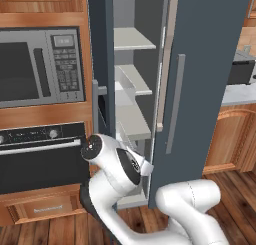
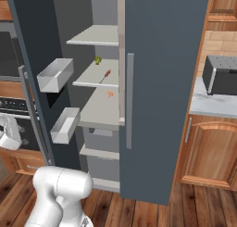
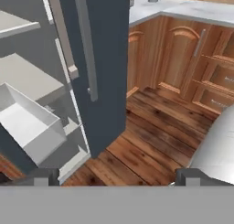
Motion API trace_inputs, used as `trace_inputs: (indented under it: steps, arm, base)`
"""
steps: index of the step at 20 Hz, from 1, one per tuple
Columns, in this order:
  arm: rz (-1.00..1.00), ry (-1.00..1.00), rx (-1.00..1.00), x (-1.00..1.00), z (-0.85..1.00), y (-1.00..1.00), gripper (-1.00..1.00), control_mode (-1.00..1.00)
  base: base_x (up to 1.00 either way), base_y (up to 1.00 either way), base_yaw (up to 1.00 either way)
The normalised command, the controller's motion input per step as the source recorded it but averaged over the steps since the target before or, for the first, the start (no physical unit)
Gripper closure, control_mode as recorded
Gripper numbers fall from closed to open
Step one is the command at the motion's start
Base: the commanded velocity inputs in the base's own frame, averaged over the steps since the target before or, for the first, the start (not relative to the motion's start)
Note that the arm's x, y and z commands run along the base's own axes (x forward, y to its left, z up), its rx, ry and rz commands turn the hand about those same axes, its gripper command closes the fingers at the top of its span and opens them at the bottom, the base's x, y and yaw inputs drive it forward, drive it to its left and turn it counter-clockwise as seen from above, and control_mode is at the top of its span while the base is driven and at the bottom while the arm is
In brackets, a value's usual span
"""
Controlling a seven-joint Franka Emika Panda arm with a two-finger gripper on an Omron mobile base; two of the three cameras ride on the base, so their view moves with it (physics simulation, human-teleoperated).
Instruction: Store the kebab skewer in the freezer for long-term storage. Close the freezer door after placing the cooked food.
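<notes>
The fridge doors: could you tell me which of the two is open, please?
The freezer door, the left one with white bins on its inner side, is swung open; the plain right door is shut.

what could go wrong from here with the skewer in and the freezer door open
1. The slate-blue freezer door with white inner bins stands wide open, so the task likely fails unless it gets pushed shut.
2. The thin metal kebab skewer lies near the front of a pale grey shelf; a hard slam might shake it off.
3. The open gripper sits low by the door's white bins, so a careless swing may snag one.
</notes>
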Motion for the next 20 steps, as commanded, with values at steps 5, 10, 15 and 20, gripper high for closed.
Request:
trace_inputs:
  steps: [5,10,15,20]
  arm:
    - [-0.26,-0.31,-0.13,0.21,0.0,0.9,-1.0,-1.0]
    - [-0.23,-0.01,-0.09,0.5,0.02,0.7,-1.0,-1.0]
    - [-0.11,0.01,-0.01,0.36,0.0,0.38,-1.0,-1.0]
    - [0.0,0.0,0.0,0.55,0.0,0.17,-1.0,-1.0]
  base:
    - [0.0,0.0,0.0]
    - [0.0,0.0,0.0]
    - [0.0,0.0,0.0]
    - [0.0,0.0,0.0]
